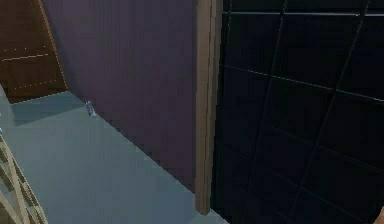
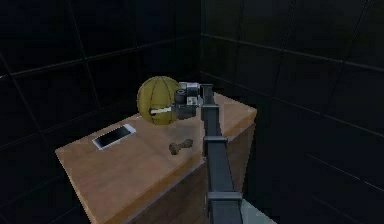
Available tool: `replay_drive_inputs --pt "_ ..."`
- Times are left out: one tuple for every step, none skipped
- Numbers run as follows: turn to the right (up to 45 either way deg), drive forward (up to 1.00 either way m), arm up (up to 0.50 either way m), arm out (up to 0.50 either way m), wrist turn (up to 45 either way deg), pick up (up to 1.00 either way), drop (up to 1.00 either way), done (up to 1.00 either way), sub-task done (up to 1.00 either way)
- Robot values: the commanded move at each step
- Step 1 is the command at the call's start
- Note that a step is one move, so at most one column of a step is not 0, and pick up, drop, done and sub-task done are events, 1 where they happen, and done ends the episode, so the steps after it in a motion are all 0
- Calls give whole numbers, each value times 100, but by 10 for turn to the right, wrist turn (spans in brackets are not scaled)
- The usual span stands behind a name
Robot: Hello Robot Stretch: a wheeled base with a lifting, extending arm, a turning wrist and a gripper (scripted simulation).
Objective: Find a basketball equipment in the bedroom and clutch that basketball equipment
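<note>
Yellow-orange basketball (image 2: 155, 100) with dark curved seams, near the gripper (image 2: 177, 104)

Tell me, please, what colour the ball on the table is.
The ball is yellow-orange with dark seams; arm side view shows it best.

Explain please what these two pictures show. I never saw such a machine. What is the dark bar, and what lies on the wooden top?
This is a wheeled robot with one arm. One picture looks ahead from the robot: a purple wall, a brown door, blue-grey floor. The other looks to the side where the arm reaches. The dark bar is the arm; the gripper at its end is near a yellow-orange ball. The ball rests on a wooden table, with a white phone and a small dark thing. Whether the gripper holds the ball cannot be told.
</note>
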Motion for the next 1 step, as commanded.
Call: replay_drive_inputs --pt "0 0 0 0 0 100 0 0 0"
